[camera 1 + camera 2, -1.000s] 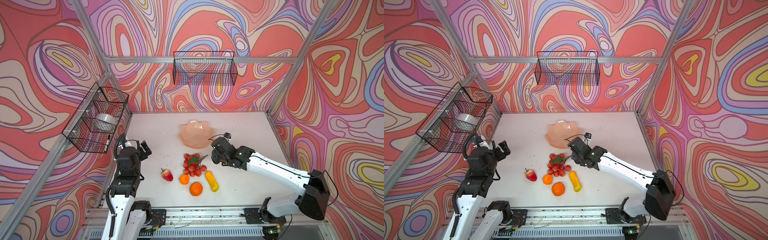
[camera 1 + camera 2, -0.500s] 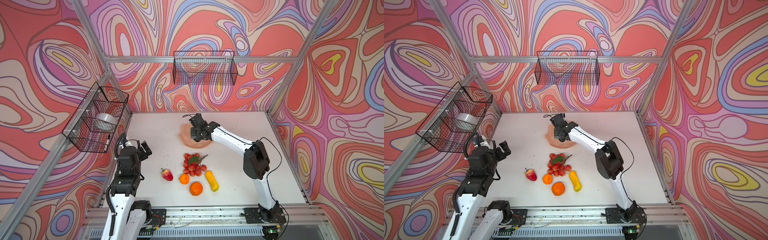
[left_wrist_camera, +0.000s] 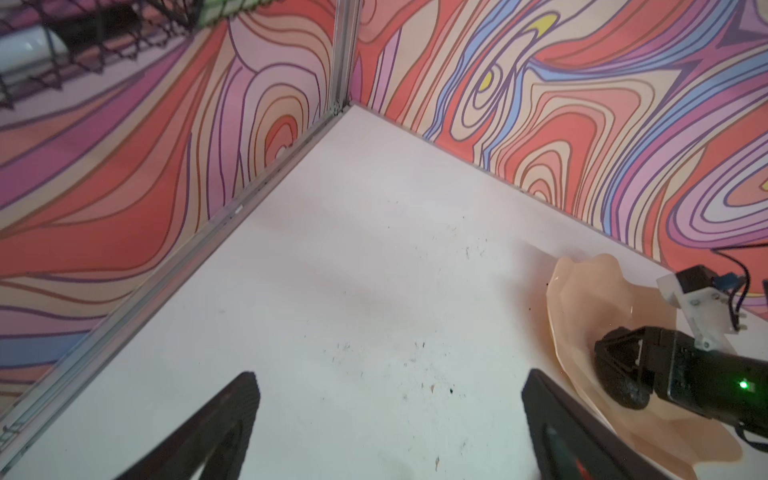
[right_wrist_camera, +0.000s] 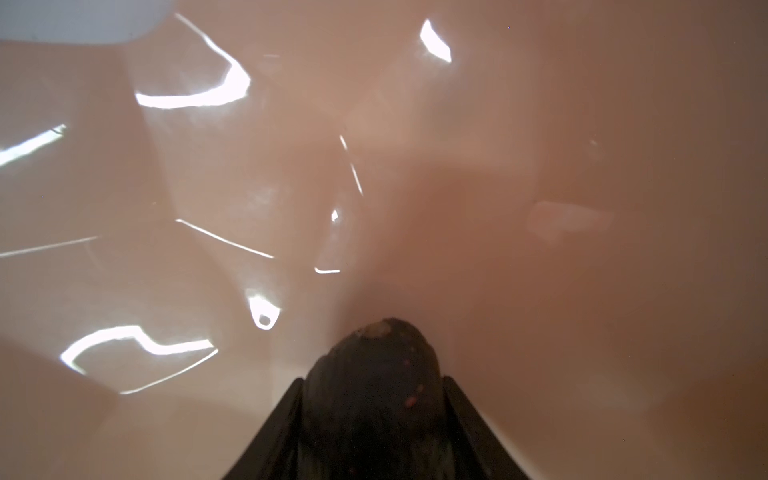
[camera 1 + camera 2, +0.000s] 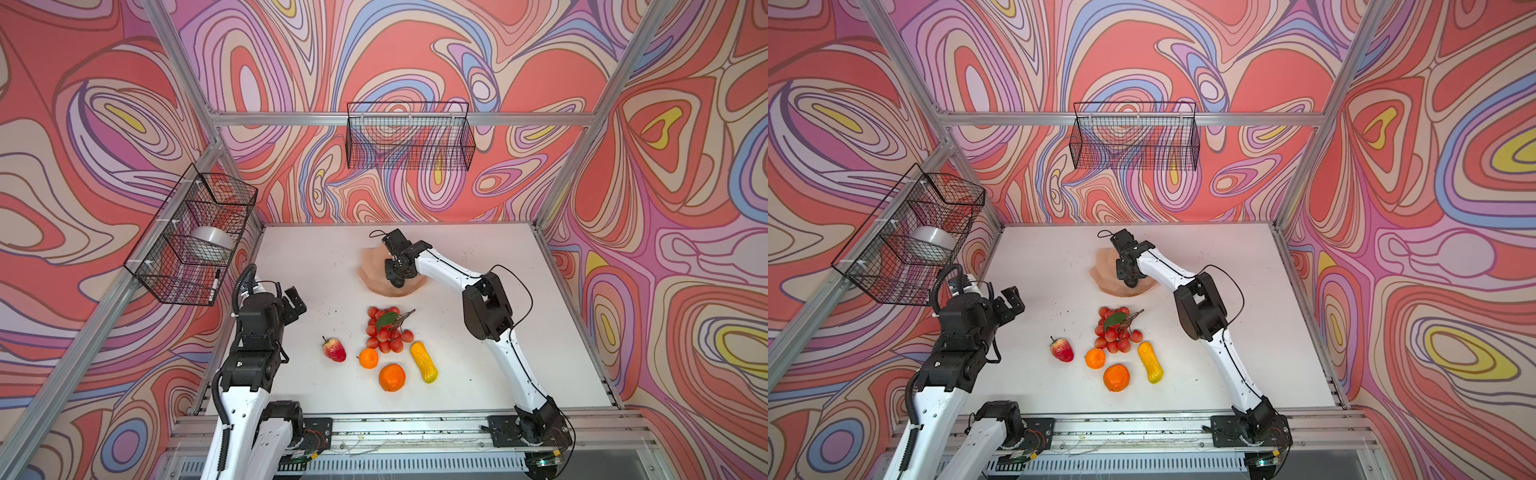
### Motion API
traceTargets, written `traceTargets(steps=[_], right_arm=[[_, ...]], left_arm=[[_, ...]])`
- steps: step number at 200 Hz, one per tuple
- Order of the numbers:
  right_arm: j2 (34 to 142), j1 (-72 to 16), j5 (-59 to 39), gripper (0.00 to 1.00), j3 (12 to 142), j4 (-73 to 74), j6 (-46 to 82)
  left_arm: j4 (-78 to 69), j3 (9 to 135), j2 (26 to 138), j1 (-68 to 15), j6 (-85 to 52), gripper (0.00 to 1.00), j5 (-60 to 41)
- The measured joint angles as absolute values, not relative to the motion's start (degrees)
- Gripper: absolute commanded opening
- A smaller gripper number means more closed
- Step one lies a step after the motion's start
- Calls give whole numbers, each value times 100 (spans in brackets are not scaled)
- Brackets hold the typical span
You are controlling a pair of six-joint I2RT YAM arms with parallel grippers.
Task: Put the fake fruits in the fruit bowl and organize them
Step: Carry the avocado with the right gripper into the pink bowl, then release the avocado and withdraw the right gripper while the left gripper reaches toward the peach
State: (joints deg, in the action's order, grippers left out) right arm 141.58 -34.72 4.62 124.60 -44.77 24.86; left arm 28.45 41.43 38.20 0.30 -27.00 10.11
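Now your right gripper (image 4: 374,415) sits inside the fruit bowl (image 5: 370,270) at frame centre, fingers flanking the avocado (image 4: 374,374), grip unclear; left gripper (image 3: 386,415) gapes wide over bare table (image 5: 316,257).

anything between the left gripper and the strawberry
Nothing visible. The left gripper hangs open above bare table, and the strawberry lies in the open. The small orange sits on its far side, off the path.
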Motion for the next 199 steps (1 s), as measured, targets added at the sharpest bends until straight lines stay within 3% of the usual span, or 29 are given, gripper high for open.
traceTargets(steps=[31,62,135,199], right_arm=[[14114,-3389,257,84,12451,-4414,2447],[13264,-3234,187,95,11819,-4064,2462],[8027,-3177,368,98,7719,-1861,2733],[6584,-3168,875,98,5520,-2473,3087]], left_arm=[[3658,4425,4007,30,-3131,96,307],[4189,4254,3983,-43,-3551,92,-622],[4724,3524,4150,-1968,-4595,90,-517],[4298,3133,4960,-2366,-4980,91,-119]])
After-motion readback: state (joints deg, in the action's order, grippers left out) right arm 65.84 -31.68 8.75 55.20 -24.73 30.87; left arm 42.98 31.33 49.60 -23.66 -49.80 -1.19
